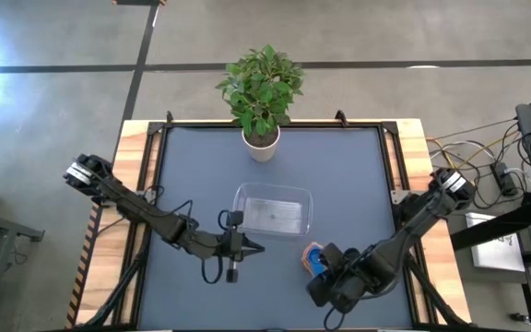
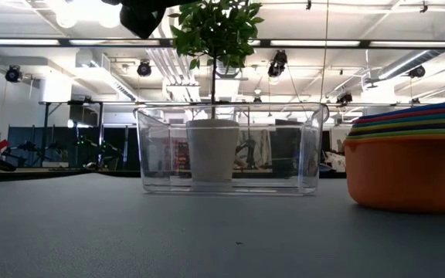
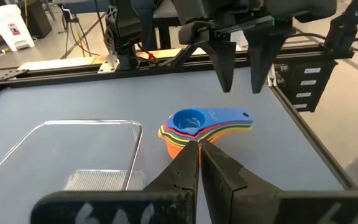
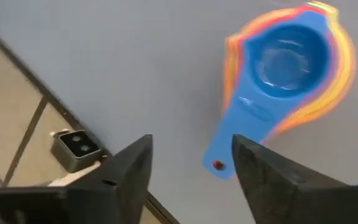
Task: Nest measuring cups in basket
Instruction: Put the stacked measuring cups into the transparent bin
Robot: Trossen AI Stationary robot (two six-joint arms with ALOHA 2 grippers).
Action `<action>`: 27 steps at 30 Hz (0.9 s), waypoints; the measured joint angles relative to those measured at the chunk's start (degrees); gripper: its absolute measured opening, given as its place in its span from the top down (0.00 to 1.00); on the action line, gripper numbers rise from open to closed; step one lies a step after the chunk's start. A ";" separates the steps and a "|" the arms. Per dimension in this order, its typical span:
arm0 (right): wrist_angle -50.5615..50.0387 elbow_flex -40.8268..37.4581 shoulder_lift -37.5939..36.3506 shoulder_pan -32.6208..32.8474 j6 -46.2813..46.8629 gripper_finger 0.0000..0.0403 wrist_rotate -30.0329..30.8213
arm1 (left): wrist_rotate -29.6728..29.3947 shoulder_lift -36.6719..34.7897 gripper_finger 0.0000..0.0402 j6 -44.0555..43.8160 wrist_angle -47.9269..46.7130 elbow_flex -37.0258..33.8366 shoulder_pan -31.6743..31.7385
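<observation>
Grey table; right end effector apart, left end effector together.

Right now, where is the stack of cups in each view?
High view: cup stack a little in front of the table's middle, right of centre, beside the right gripper.
Low view: stack at the right edge, orange cup lowest.
Left wrist view: stack mid-picture, blue cup on top.
Right wrist view: stack upper right.
Shared landmark: the basket, empty, left of the stack.
</observation>
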 joint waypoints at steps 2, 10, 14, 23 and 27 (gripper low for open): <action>0.96 0.00 0.13 -0.53 -1.40 0.42 0.11 | 0.07 0.00 1.00 0.68 -0.13 0.00 0.09; -7.52 1.98 -1.14 -4.72 -2.06 0.30 -3.63 | 0.98 0.00 1.00 1.08 -0.53 0.00 0.13; -21.95 9.79 -0.85 -6.38 -3.40 0.30 -4.94 | 1.20 0.02 1.00 1.06 -0.63 0.00 0.19; -35.29 20.70 4.16 -4.03 -3.23 0.30 2.03 | 1.18 0.04 1.00 0.88 -1.00 0.00 0.27; -29.13 20.68 7.37 -2.95 -5.28 0.29 3.32 | 1.16 0.07 1.00 0.88 -1.45 0.00 0.42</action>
